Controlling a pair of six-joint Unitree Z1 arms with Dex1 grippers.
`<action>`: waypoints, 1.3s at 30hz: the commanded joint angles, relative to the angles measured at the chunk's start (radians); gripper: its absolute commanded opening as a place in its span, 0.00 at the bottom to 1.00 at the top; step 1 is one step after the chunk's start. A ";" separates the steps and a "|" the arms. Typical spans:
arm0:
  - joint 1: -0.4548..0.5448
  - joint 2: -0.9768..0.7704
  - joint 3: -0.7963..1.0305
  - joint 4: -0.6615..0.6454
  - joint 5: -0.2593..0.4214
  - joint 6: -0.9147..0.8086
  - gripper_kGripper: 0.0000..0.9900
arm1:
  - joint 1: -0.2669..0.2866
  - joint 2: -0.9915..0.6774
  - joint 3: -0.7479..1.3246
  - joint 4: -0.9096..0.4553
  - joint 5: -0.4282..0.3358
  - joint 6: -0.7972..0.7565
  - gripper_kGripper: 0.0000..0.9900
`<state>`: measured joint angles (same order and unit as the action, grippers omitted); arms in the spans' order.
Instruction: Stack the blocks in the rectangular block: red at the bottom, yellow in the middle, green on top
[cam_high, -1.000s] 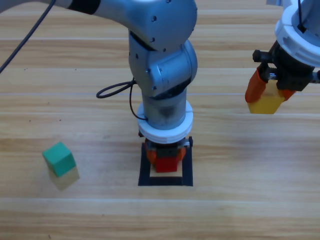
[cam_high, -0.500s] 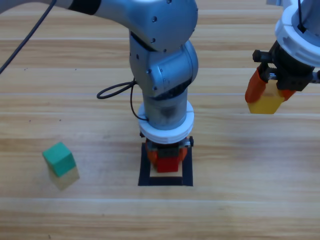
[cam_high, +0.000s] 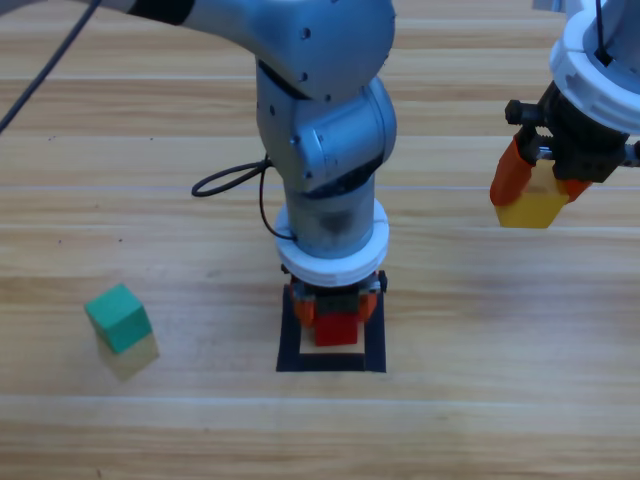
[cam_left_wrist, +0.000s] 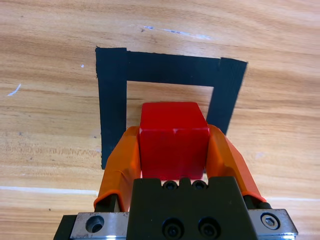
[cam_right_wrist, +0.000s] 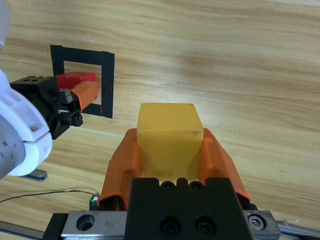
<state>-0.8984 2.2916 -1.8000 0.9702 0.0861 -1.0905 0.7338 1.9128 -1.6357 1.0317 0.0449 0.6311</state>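
Observation:
The red cube (cam_high: 338, 328) (cam_left_wrist: 172, 150) sits between the jaws of my left gripper (cam_high: 336, 318) (cam_left_wrist: 173, 131), which is shut on it inside the black tape rectangle (cam_high: 330, 363) (cam_left_wrist: 172, 69). I cannot tell whether the cube rests on the wood. At the upper right, above the table, my right gripper (cam_high: 535, 190) (cam_right_wrist: 169, 132) is shut on the yellow cube (cam_high: 532, 208) (cam_right_wrist: 169, 150). The right wrist view shows the rectangle (cam_right_wrist: 107, 80) and the red cube (cam_right_wrist: 75, 78) farther off. The teal-green cube (cam_high: 119, 317) lies alone on the table at the left.
The left arm's grey body (cam_high: 325, 130) stands over the middle of the table and hides the rectangle's far side. A black cable (cam_high: 230, 180) loops beside it. Bare wood lies between the rectangle and the green cube.
The left arm has shifted very slightly over the rectangle. The right arm with the yellow cube and the green cube have not moved.

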 joint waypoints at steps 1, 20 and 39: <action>-0.025 -0.026 0.028 -0.013 0.001 -0.009 0.50 | -0.030 0.080 0.007 0.007 0.015 0.006 0.05; -0.031 -0.040 0.024 0.001 0.021 0.043 0.61 | -0.030 0.064 0.000 0.007 0.029 0.013 0.05; -0.022 -0.156 -0.285 0.355 0.158 0.115 1.00 | 0.045 0.110 -0.059 0.008 0.026 0.027 0.05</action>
<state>-0.9077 2.2462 -2.1038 1.2713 0.1925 -1.0025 0.7342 1.9141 -1.6523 1.0317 0.0790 0.6435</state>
